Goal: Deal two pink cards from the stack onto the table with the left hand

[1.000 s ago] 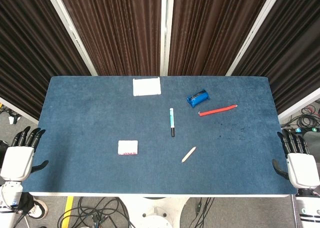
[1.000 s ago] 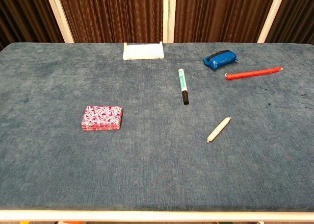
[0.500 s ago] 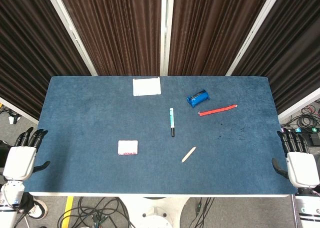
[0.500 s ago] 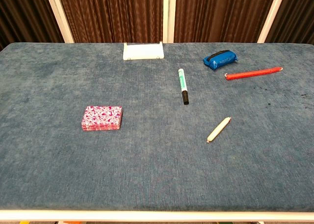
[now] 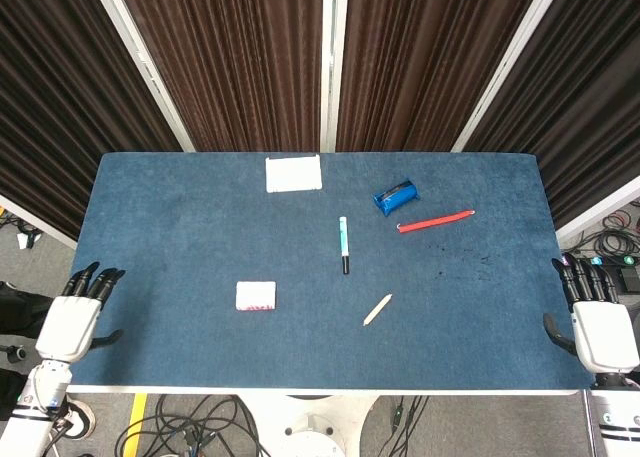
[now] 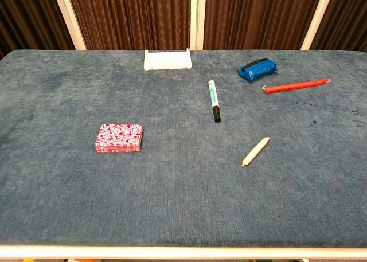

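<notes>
A stack of pink patterned cards (image 5: 255, 296) (image 6: 118, 137) lies left of centre on the blue table (image 5: 180, 227). In the head view my left hand (image 5: 73, 320) hovers at the table's left front corner, fingers spread, holding nothing, well left of the stack. At the right edge my right hand (image 5: 597, 327) is open and empty too. The chest view shows neither hand.
A white tray (image 5: 294, 173) (image 6: 167, 60) stands at the back. A green marker (image 5: 343, 243) (image 6: 214, 100), a blue pouch (image 5: 396, 197) (image 6: 257, 69), a red pen (image 5: 436, 221) (image 6: 296, 85) and a beige stick (image 5: 377, 309) (image 6: 255, 151) lie in the centre and right.
My left hand has moved right and slightly down toward the table's front left corner. The right hand and the cards have stayed put.
</notes>
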You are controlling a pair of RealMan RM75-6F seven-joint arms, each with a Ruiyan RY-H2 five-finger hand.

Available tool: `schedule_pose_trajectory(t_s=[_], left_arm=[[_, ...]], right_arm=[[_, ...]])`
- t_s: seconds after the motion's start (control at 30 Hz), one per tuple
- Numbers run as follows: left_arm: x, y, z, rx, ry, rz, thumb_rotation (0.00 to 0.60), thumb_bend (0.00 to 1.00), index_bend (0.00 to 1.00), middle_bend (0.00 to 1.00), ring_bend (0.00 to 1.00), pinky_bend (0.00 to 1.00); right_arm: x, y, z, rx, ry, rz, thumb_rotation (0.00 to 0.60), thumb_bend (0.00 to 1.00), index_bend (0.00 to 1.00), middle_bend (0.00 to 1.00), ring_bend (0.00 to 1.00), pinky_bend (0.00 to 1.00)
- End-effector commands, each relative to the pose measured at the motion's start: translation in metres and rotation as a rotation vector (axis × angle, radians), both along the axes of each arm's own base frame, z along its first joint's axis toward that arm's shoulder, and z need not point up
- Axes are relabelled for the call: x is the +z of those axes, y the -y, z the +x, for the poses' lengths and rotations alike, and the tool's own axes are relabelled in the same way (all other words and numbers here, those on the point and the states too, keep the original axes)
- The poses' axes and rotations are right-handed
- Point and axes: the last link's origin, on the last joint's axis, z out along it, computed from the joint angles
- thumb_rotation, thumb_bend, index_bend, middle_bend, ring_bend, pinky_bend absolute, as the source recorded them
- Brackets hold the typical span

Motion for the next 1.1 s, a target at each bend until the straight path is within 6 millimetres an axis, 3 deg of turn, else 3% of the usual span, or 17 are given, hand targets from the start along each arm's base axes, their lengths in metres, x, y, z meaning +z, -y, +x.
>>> schedule_pose_trajectory(t_s=[0.03,0.3,0.5,1.1], left_arm=[[-0.006,-0.007,0.003,-0.037,0.025,-0.019,0.6,0.08,0.15,0.17,0.06,0.18],[-0.043,-0.025,0.029,-0.083,0.057,-0.129,0.6,0.09,0.16,0.21,0.14,0.24],[-0.077,-0.043,0.054,-0.117,0.078,-0.212,0.6,0.09,0.17,0.21,0.14,0.24],[-0.134,-0.078,0.104,-0.123,0.062,-0.315,0.6,0.09,0.19,0.23,0.14,0.24]], right_arm=[[0.0,0.0,-0.001,0.03,0.004,-0.002,0.6,0.29,0.0,0.0,0.0,0.0],[0.001,0.001,-0.002,-0.002,-0.008,-0.006,0.6,0.29,0.0,0.0,0.0,0.0],[0.002,0.0,-0.001,-0.01,-0.021,-0.001,0.6,0.29,0.0,0.0,0.0,0.0],[-0.006,0.002,-0.015,-0.04,-0.006,0.021,0.6,0.29,0.0,0.0,0.0,0.0]])
